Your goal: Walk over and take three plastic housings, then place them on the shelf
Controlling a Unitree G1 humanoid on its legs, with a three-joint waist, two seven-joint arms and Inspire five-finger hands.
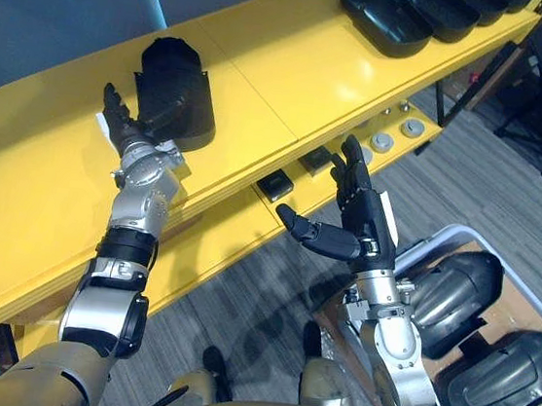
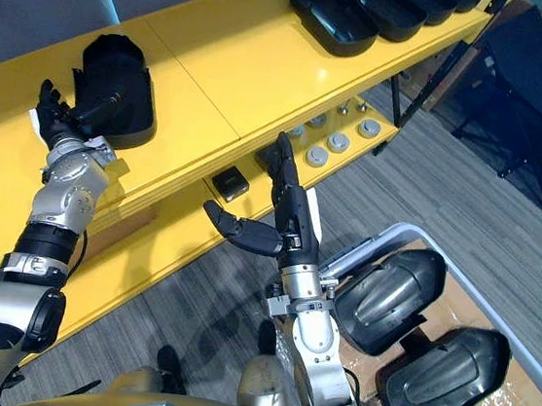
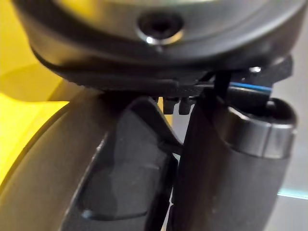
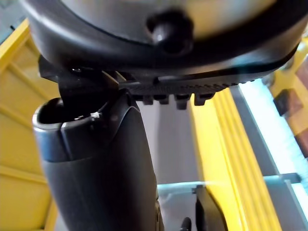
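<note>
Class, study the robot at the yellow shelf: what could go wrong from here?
1. The left hand sits right at the black housing on the yellow shelf; drawing back could drag or tip it.
2. The open right hand hangs close to the lower shelf edge and might knock the small parts there.

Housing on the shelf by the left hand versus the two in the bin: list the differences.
Place: the shelf housing lies on the yellow shelf beside the left hand; the bin housings sit in the bin at the lower right. Pose: the shelf housing shows its hollow inside; the bin housings show domed outer shells. Both are dark plastic.
</note>
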